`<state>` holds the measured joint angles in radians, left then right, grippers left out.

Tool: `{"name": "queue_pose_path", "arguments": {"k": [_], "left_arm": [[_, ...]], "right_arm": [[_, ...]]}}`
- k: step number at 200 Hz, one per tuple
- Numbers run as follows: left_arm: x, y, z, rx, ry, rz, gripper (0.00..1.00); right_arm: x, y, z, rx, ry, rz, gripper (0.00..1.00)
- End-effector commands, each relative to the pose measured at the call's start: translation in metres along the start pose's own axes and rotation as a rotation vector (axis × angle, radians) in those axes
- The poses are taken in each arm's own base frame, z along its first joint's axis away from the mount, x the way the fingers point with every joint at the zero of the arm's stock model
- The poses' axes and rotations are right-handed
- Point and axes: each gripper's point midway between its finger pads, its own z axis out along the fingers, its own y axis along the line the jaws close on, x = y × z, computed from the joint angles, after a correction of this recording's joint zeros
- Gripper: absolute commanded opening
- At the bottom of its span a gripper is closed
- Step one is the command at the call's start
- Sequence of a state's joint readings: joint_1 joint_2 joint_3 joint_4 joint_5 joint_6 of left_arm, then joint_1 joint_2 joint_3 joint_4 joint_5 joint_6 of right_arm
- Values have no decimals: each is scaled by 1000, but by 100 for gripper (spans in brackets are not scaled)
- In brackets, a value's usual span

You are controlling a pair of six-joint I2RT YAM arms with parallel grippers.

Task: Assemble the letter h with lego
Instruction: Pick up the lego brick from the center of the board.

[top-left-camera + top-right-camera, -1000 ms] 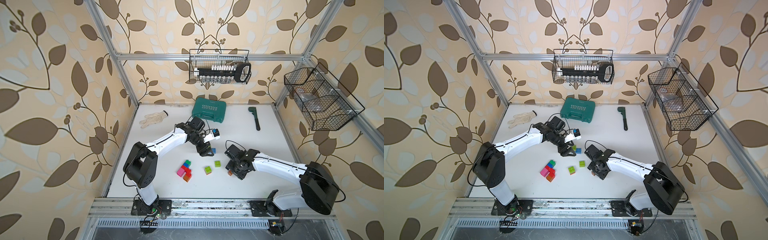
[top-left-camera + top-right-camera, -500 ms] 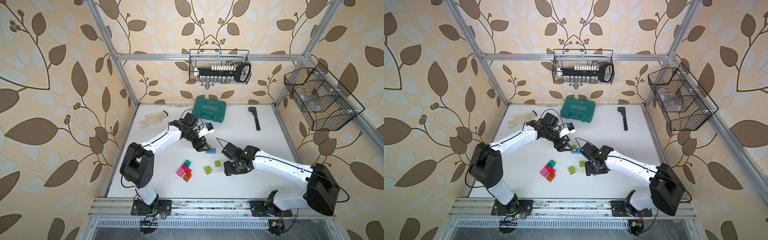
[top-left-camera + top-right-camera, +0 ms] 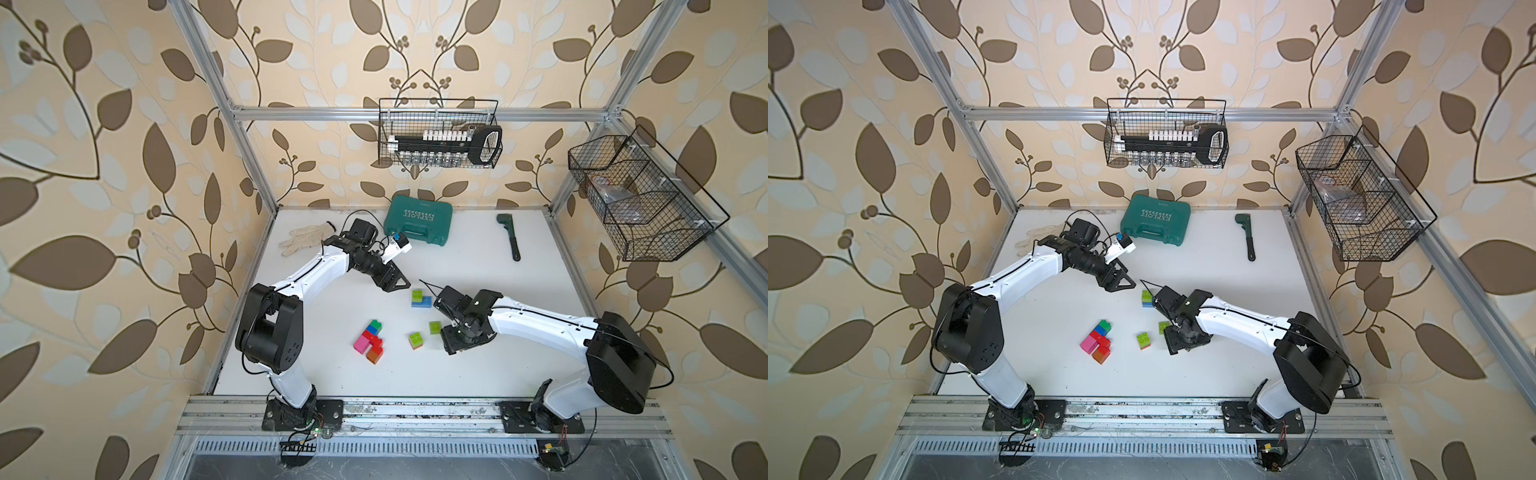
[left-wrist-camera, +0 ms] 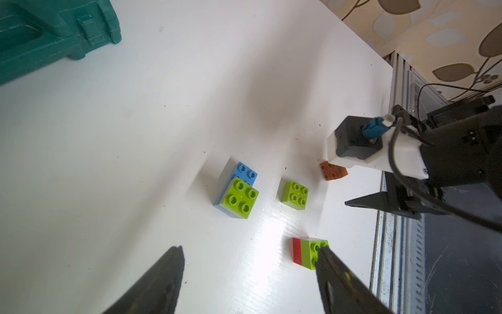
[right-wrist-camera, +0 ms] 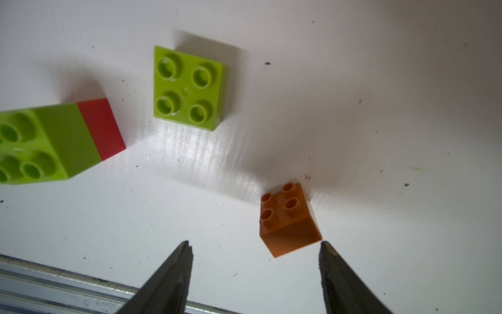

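Right wrist view: right gripper (image 5: pixel 255 243) — jaws spread, empty — needs centring square over the orange lego brick (image 5: pixel 289 220) before closing.

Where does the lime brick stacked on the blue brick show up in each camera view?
In a top view: lime-on-blue stack, just below picture centre.
In a top view: lime-on-blue stack, again just below centre.
Left wrist: lime-on-blue stack, near the middle.
Right wrist: not in it.
Shared landmark: the lone lime brick, which shows in all four.
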<state>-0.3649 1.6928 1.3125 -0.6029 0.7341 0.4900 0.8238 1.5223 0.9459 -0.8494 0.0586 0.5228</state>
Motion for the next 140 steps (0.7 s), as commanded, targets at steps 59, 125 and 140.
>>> {"name": "queue_pose_path", "arguments": {"k": [59, 125, 140], "left_arm": [[-7, -12, -8, 32, -43, 32, 79], [-12, -18, -8, 83, -46, -39, 78], [-16, -18, -9, 86, -48, -97, 78]], "right_arm": [[-5, -11, 21, 27, 89, -134, 61], [-6, -2, 16, -13, -3, -156, 34], [-13, -1, 9, 0, -73, -165, 30]]}}
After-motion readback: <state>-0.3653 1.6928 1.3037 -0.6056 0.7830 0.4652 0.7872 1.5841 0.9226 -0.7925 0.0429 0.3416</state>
